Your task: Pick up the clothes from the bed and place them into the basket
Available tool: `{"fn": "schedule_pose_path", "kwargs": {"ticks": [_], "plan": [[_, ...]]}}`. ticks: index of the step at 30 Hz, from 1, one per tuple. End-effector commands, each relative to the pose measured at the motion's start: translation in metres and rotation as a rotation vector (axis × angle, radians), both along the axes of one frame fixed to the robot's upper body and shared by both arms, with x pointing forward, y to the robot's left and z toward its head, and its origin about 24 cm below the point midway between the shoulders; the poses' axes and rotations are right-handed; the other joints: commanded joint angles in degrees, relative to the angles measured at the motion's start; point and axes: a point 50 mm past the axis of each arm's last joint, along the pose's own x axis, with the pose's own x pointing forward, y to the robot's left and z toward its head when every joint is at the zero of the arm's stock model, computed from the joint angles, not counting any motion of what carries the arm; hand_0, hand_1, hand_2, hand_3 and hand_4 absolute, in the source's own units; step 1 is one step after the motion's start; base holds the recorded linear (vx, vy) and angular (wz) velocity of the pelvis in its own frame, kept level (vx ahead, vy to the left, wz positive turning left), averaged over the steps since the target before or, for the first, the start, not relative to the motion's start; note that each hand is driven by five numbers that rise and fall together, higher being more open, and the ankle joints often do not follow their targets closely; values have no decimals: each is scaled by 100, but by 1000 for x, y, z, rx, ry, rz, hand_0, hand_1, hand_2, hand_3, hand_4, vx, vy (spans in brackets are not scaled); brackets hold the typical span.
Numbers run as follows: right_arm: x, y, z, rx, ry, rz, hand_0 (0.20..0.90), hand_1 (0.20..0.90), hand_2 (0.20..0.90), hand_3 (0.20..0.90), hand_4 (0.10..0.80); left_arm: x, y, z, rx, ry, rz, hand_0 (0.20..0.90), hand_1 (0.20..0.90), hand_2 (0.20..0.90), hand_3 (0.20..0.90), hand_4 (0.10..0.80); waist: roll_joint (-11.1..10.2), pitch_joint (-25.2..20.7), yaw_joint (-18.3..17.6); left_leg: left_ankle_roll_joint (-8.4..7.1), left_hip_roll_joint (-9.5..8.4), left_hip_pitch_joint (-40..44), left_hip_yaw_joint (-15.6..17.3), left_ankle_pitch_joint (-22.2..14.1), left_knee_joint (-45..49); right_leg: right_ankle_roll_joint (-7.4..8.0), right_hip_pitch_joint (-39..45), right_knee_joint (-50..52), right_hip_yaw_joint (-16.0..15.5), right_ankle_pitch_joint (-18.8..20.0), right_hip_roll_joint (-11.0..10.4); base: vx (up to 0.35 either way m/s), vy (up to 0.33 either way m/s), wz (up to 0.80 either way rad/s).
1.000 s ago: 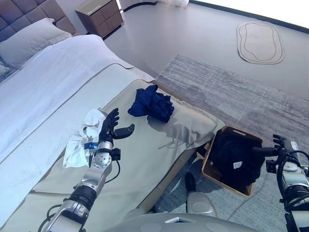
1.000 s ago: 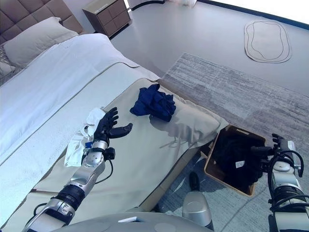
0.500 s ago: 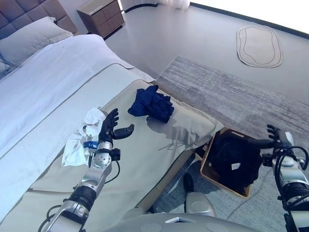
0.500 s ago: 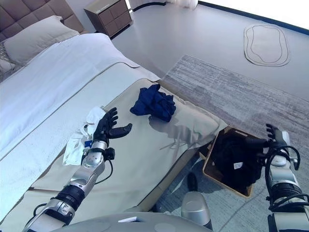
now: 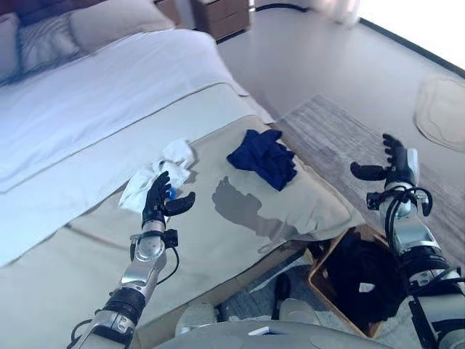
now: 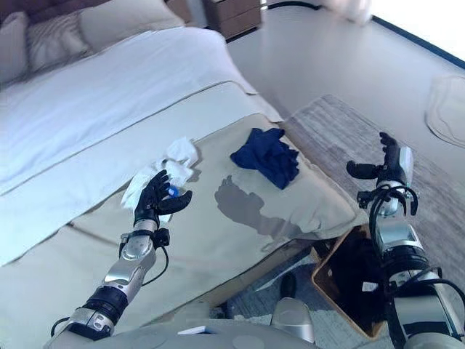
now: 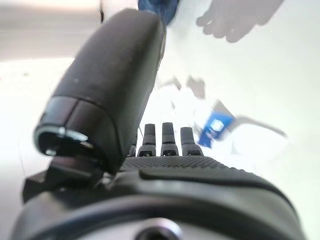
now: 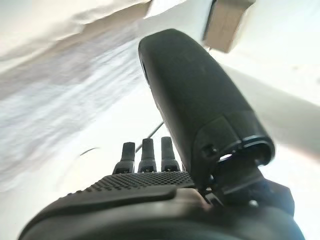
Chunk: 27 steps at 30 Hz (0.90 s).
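Left eye view: bed (image 5: pixel 240 218)
Left hand (image 5: pixel 158 203): open, empty, beside white cloth (image 5: pixel 156 174)
Right hand (image 5: pixel 393 163): open, empty, above basket (image 5: pixel 320 280)
Blue garment (image 5: pixel 264 155): far right on bed

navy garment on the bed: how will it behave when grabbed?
Likely floppy: the navy garment lies crumpled in soft folds on the bed, so it should drape and dangle from a pinch. Probably light, no stiff parts visible. Trailing cloth may snag the basket rim.
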Motion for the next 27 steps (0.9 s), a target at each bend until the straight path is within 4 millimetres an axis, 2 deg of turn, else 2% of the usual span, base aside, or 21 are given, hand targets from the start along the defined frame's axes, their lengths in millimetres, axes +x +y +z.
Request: {"fn": "schedule_pose_path", "kwargs": {"ticks": [1,2,5,6,7,8,9,11,13,15,18,21,23,27], "plan": [[18,16,57,-117,-236,81,900,900,900,900,800,25,15,44,118,-184,-36,900,900,900,900,800,-213,-183,-37,294,-220,85,-53,-829,530,169,-612,2538,57,-669,-255,52,-149,25],[19,14,60,-121,-237,81,900,900,900,900,800,25,20,47,127,-188,-41,900,900,900,900,800,-215,-100,-23,332,-250,120,-278,-845,510,251,-911,2748,235,-454,-368,48,-247,30],[27,10,77,-157,-234,94,900,900,900,900,800,30,26,56,122,-223,-46,900,900,900,900,800,-319,82,8,274,-217,85,-666,-1056,810,356,-1119,2064,750,-163,-661,5,-374,51],[32,5,92,-150,-246,97,900,900,900,900,800,35,25,64,116,-257,-54,900,900,900,900,800,-328,168,7,227,-133,-28,-733,-1136,975,383,-1107,1729,909,-219,-716,-97,-388,54],[34,-1,99,-147,-246,86,900,900,900,900,800,37,22,67,117,-265,-72,900,900,900,900,800,-315,191,11,208,-38,-214,-742,-1175,1151,315,-1031,1691,953,-506,-632,-108,-356,68],[36,-1,107,-146,-243,91,900,900,900,900,800,39,20,68,109,-265,-73,900,900,900,900,800,-333,216,31,179,61,-359,-719,-1164,1351,242,-988,1744,879,-690,-560,-120,-303,86],[39,1,121,-153,-256,104,900,900,900,900,800,41,17,71,81,-280,-59,900,900,900,900,800,-344,300,52,62,155,-508,-716,-1138,1528,204,-1005,1864,729,-806,-533,-179,-226,84],[44,-1,145,-160,-289,104,900,900,900,900,800,49,10,80,64,-329,-57,900,900,900,900,800,-301,508,81,-67,294,-793,-772,-1075,1703,52,-1196,2226,511,-1024,-500,-210,-143,48],[44,-12,158,-170,-299,75,900,900,900,900,800,54,2,85,41,-361,-84,900,900,900,900,800,-247,639,135,-148,355,-1017,-838,-967,1766,-63,-1346,2455,404,-1156,-503,-136,-82,24],[46,-21,178,-183,-315,35,900,900,900,900,800,54,-7,89,10,-402,-103,900,900,900,900,800,-99,737,228,-201,324,-1227,-868,-846,1779,-163,-1592,2721,264,-1300,-580,-141,14,35],[49,-24,200,-184,-326,13,900,900,900,900,800,52,-14,95,-44,-455,-119,900,900,900,900,800,150,885,336,-235,214,-1474,-915,-699,1781,-251,-1995,3140,159,-1489,-756,-124,76,27],[51,-25,206,-158,-337,5,900,900,900,900,800,53,-18,100,-53,-476,-134,900,900,900,900,800,250,974,391,-218,132,-1626,-957,-694,1865,-289,-2196,3385,130,-1577,-849,-52,36,18],[55,-20,216,-120,-350,15,900,900,900,900,800,53,-24,106,-72,-510,-144,900,900,900,900,800,391,1115,473,-187,-9,-1903,-1031,-654,2039,-351,-2434,3647,89,-1671,-932,-57,43,13],[59,-16,221,-82,-353,20,900,900,900,900,800,52,-26,113,-91,-542,-144,900,900,900,900,800,488,1275,540,-141,-136,-2166,-1049,-681,2253,-392,-2661,3905,52,-1754,-1033,-35,26,16]]}}
